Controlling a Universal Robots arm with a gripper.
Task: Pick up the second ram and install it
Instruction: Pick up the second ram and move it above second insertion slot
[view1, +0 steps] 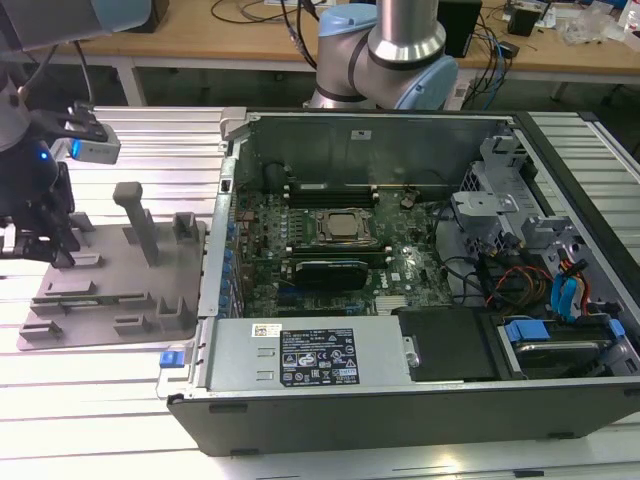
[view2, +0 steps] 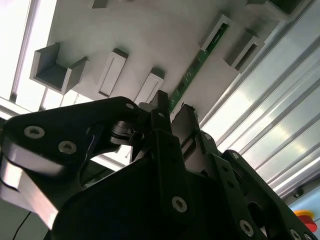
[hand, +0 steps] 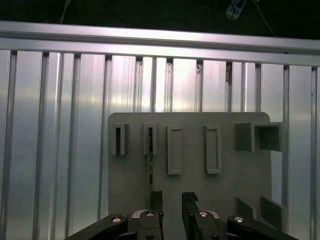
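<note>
The second ram (hand: 150, 160) is a thin green stick standing on edge in a slotted holder on the grey fixture plate (hand: 240, 180). In the second wrist view the ram (view2: 197, 67) runs from its holder down to my fingertips. My gripper (hand: 172, 200) is open just above the plate, and the gap between its fingers holds nothing. The stick's near end lines up with one finger (hand: 156, 199); I cannot tell whether they touch. In the exterior view my gripper (view1: 50, 245) hangs over the far left end of the fixture plate (view1: 110, 290).
An open computer case (view1: 420, 400) lies to the exterior view's right of the fixture, with the processor bracket (view1: 340, 225) and long memory slots (view1: 330, 188) on its motherboard. Upright grey posts (view1: 140, 220) stand on the fixture. Ribbed aluminium table (hand: 60, 125) surrounds it.
</note>
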